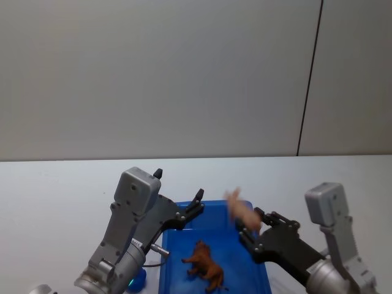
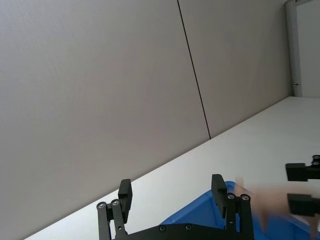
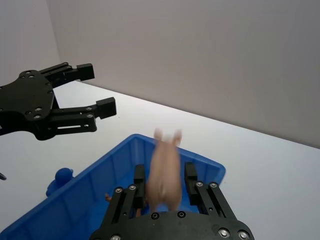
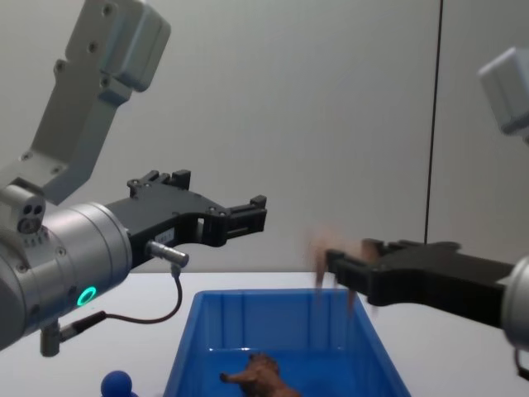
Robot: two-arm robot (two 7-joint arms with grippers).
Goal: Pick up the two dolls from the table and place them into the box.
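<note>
The blue box [image 1: 166,260] stands on the white table [image 1: 55,184] between my arms. A dark brown doll [image 1: 206,267] lies on the floor of the box [image 4: 248,294], also seen low in the chest view [image 4: 261,377]. The pale pink pig doll [image 1: 241,211] is blurred, in the air over the box's right side. In the right wrist view the pig [image 3: 165,175] sits between the spread fingers of my right gripper [image 3: 165,172], which is open above the box. My left gripper [image 1: 179,184] hangs open, holding nothing, over the box's far left corner.
A small blue rounded object [image 1: 138,280] sits on the table just left of the box. A plain grey wall with one dark vertical seam [image 1: 309,79] rises behind the table. White tabletop extends left, right and behind the box.
</note>
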